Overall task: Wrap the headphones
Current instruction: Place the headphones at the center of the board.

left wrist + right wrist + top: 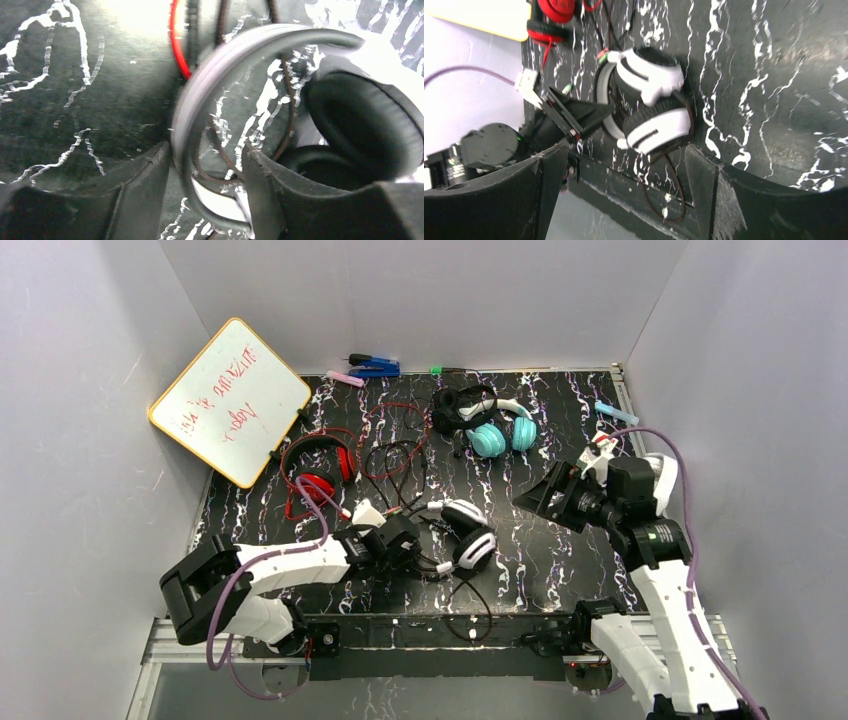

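The white-and-black headphones [470, 535] lie at the front middle of the marbled table, cups folded together [651, 100]. My left gripper [418, 540] is low at their left side. In the left wrist view its jaws [207, 155] stand apart, the grey headband [225, 55] running between them close to the left finger, blurred, with the dark padded cup [360, 125] to the right. Their brown cord [475, 605] loops over the near table edge [674, 190]. My right gripper [535, 498] hovers open to the right, holding nothing [624, 155]. Red headphones [318, 465] lie left, teal headphones [495, 437] and small black ones [455, 405] behind.
A whiteboard [230, 400] leans at the back left. Blue markers [372, 365] and a pink piece [345, 379] lie along the back edge, a light blue piece [615, 412] at the back right. Red and black cords [395, 450] tangle mid-table. White walls enclose three sides.
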You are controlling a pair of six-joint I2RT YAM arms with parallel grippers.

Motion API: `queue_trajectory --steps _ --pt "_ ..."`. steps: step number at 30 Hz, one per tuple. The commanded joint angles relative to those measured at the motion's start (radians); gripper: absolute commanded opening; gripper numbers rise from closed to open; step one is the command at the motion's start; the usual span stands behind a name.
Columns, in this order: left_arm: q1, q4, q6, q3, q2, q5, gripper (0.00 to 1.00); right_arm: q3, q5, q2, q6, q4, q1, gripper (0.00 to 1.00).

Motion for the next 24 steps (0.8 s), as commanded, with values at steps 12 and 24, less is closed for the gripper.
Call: queue_trajectory --steps 12,24 --pt "0.166 -0.332 0.740 0.275 -0.137 0.006 0.79 -0.074 -0.095 0.048 -0.072 0.005 0.012 0.99" --pt "0.230 -0.239 0.926 0.288 -0.044 0.144 0.82 -0.106 -0.041 0.054 -0.005 0.055 0.063 0.99"
